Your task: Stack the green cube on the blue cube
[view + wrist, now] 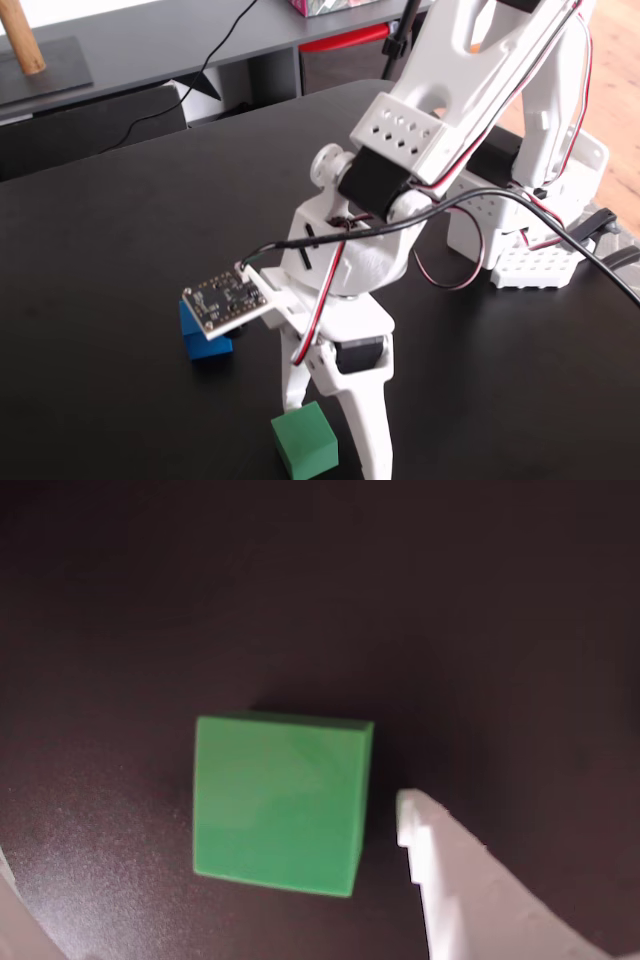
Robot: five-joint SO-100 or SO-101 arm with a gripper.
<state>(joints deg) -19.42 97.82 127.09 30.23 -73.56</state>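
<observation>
Two cubes are being carried by the dark table (110,260). In the fixed view, the green cube (304,442) is being shown at the bottom centre, with the spread fingers (330,440) being held astride it. The blue cube (203,335) is sitting left of centre, partly hidden by the wrist camera board (225,296). In the wrist view, the green cube (280,802) is being framed centrally, one white finger (440,865) just beside it.

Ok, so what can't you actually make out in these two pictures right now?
- Blue cube: partly hidden by the camera board in the fixed view; absent from the wrist view.
- Gripper: one fingertip cut off by the bottom edge in the fixed view.
- Green cube: soft focus in the wrist view, though the fingers are clearly not touching it.
</observation>
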